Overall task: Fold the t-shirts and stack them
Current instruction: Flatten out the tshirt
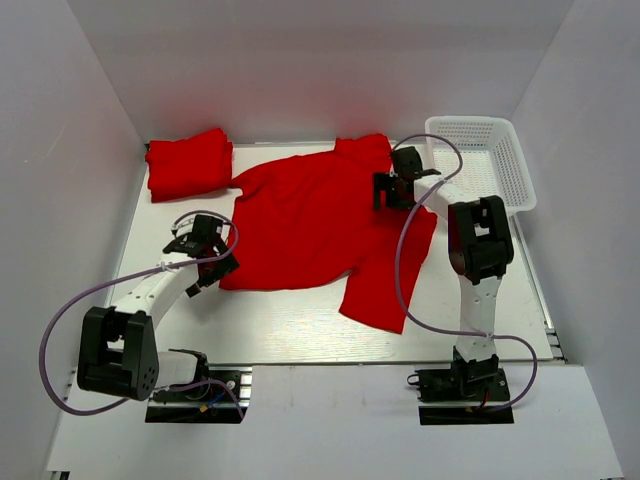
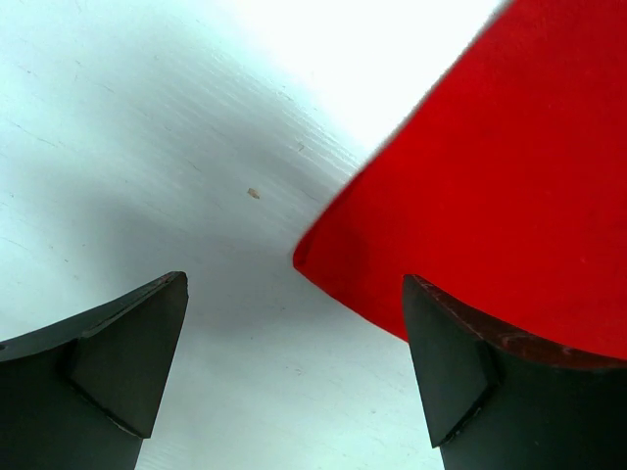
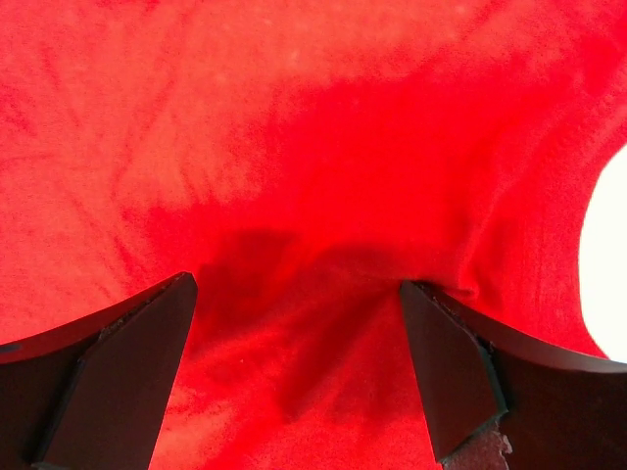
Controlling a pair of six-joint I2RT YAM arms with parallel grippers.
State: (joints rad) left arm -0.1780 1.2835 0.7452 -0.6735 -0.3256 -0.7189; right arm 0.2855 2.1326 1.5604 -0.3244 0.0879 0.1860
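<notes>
Left gripper (image 2: pixel 294 281) spread at t-shirt (image 1: pixel 300 220) corner; right gripper (image 3: pixel 294 281) spread above it.

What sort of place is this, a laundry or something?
More likely a robot test booth than a laundry: plain white walls box in a table, the left arm and right arm are bolted to its near edge, and a red t-shirt lies spread near a folded pile.

The right arm (image 1: pixel 478 245) covers part of the spread t-shirt (image 1: pixel 300 220); both wrist views crop it at their edges
</notes>
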